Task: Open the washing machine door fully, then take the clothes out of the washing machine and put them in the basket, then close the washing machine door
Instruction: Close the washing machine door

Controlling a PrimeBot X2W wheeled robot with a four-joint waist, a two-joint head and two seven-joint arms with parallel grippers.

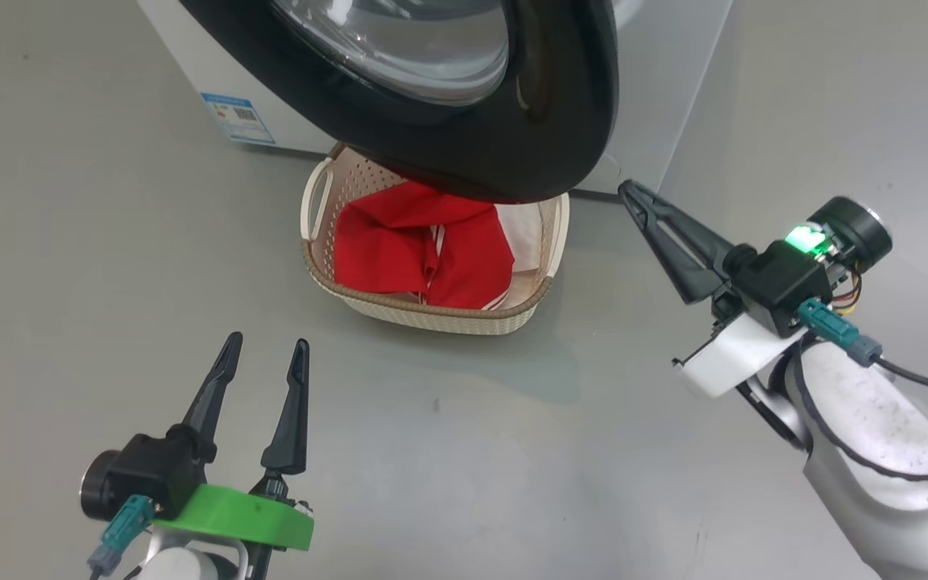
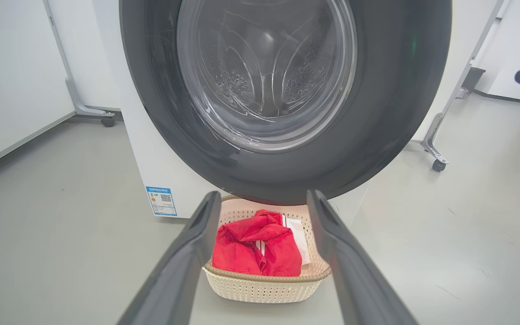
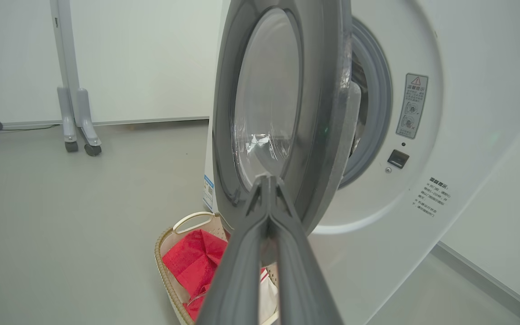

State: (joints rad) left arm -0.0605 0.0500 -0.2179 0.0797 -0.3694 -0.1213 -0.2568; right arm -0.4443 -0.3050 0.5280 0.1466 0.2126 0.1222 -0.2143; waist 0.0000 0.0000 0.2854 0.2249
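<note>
A: Biggest thing first?
B: Look at the washer (image 3: 467,180): white, boxy, standing on the grey floor.

A: And on its front?
B: See the door (image 1: 561,105): round, with a black rim and a clear glass middle. Hangs partway out, with a gap between it and the grey ring (image 3: 379,104) round the hole.

A: Under the door?
B: Find the basket (image 1: 432,316): cream, on the floor, right up by the washer's front. Far end tucked under the door's low edge in the head view.

A: Inside?
B: Spot the clothes (image 1: 399,250): red with thin white stripes, lying bunched up. Then a white cloth (image 1: 522,234) at the right side of the same basket.

A: Now the arms?
B: Take the right gripper (image 1: 629,189): fingers pressed together, nothing between them. Points at the door's low right edge, very near it. Touching or not? Hard to say.

A: Other one?
B: Check the left gripper (image 1: 267,342): fingers spread, holding nothing. Hangs over bare floor, a little way back from the basket, pointing toward it.

A: Smallest?
B: Look for the blue sticker (image 1: 238,118), low on the washer, left of the basket.
</note>
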